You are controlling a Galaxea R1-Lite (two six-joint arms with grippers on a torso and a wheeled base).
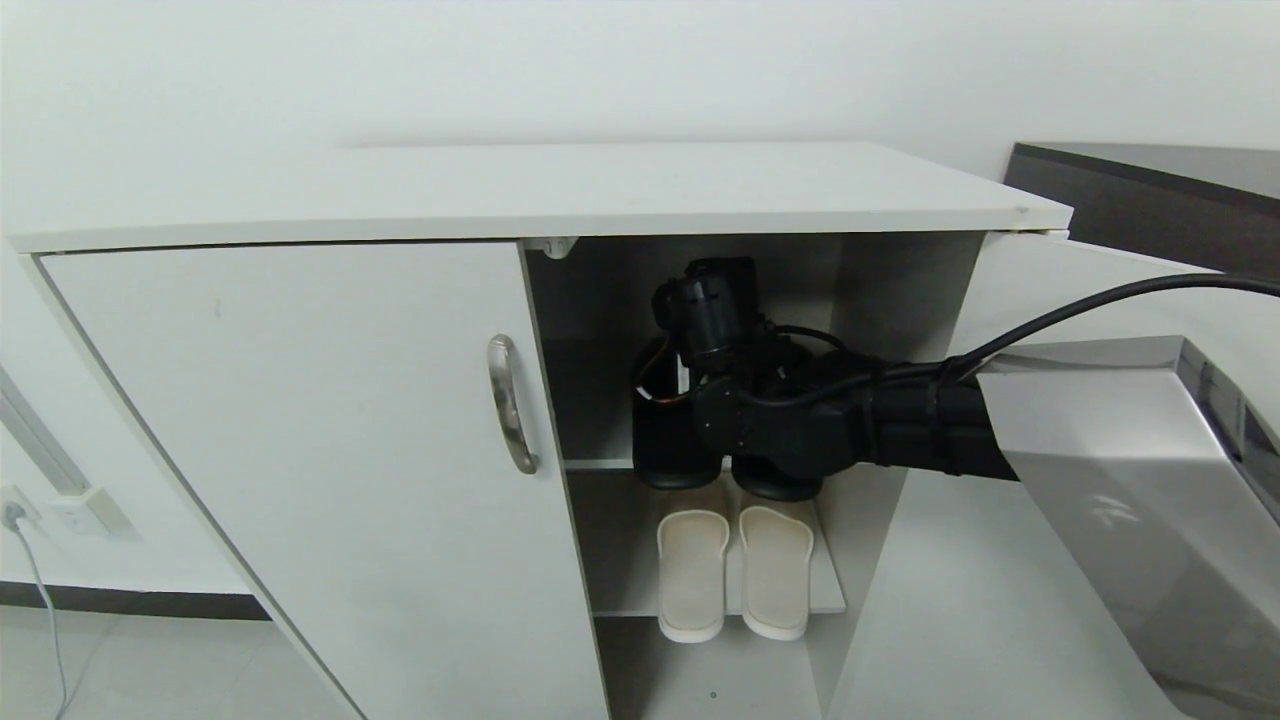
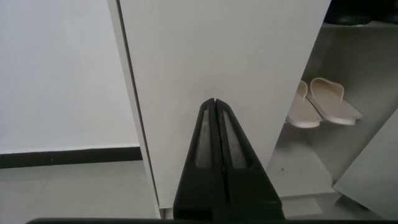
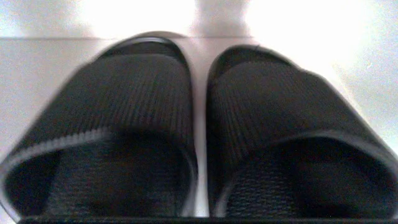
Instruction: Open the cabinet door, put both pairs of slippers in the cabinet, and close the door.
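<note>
Black slippers with ribbed fabric straps (image 3: 124, 118) sit as a pair side by side on the upper shelf of the white wooden cabinet (image 1: 600, 190). The right gripper (image 1: 712, 415) is just over them, opening and empty. Plain cream slippers (image 1: 692, 575) lie on the lower shelf, heels overhanging. The left gripper (image 2: 214, 143) has its fingers pressed together, empty, facing the closed left door (image 1: 300, 420).
</note>
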